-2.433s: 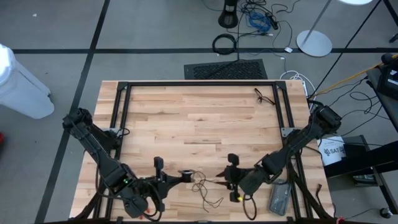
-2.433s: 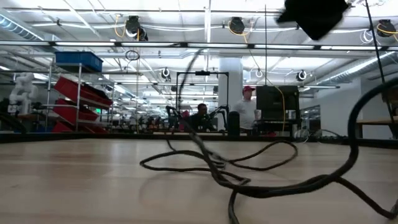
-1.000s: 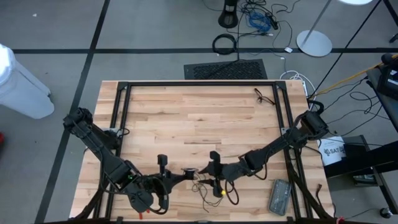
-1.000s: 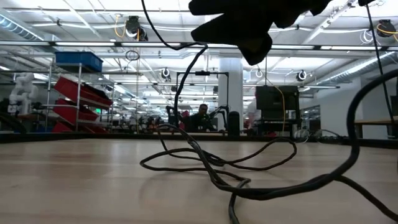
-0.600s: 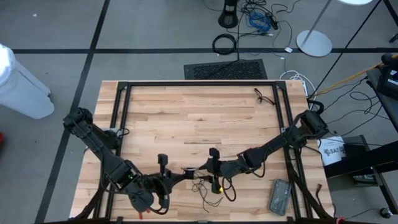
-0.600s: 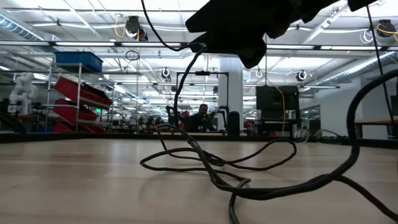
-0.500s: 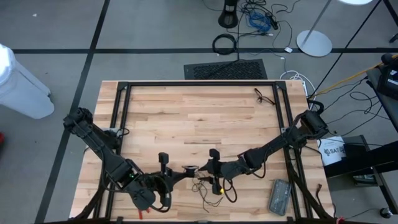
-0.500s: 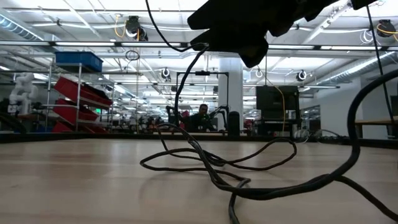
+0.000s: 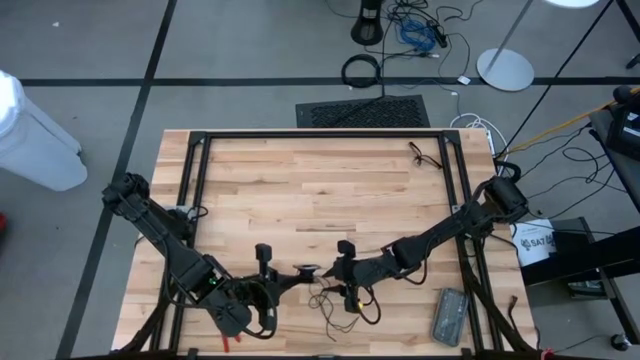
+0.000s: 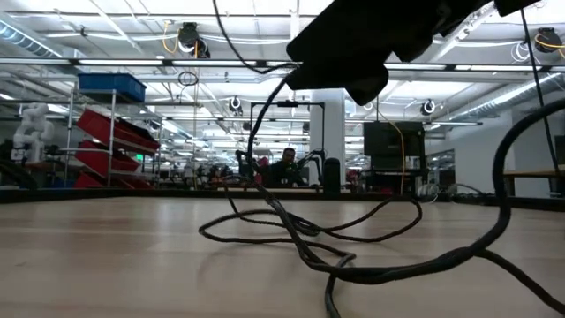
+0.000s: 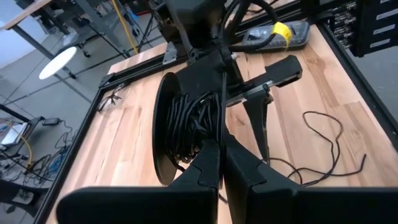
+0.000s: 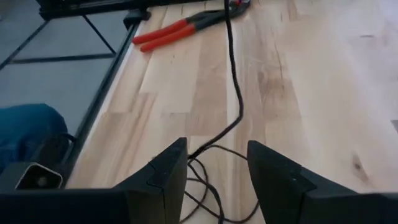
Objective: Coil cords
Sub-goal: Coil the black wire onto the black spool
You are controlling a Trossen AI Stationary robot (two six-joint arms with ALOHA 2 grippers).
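Observation:
The cord's round dark puck (image 9: pixel 307 268) hangs above the table near its front edge, with black cord wound in its groove (image 11: pixel 186 130). My left gripper (image 9: pixel 298 272) is shut at it. The loose rest of the thin black cord (image 9: pixel 345 305) lies in slack loops on the wood (image 10: pixel 300 234). My right gripper (image 9: pixel 328 272) stands open just right of the puck, fingers (image 11: pixel 277 70) pointing at it. A strand of cord (image 12: pixel 235 81) runs over the table beneath its open fingers (image 12: pixel 217 144), and they touch nothing. My left gripper pinches the puck at the near part of its rim (image 11: pixel 214 146) between its two shut fingers, which come from the table's left and slant downward. The puck stands on edge, clear of the table. A strand (image 11: pixel 222 93) runs up from the fingertips across the wound cord.
Red-handled pliers (image 12: pixel 180 28) lie at the front left, behind the left arm. A grey device lies at the front right. A black frame rail (image 9: pixel 200 180) borders the table, and a small black item (image 9: pixel 425 155) lies at the far right.
My right gripper has tipped slightly beside the puck and stayed open. The puck and the loops on the table have kept their place. My left gripper has stayed shut.

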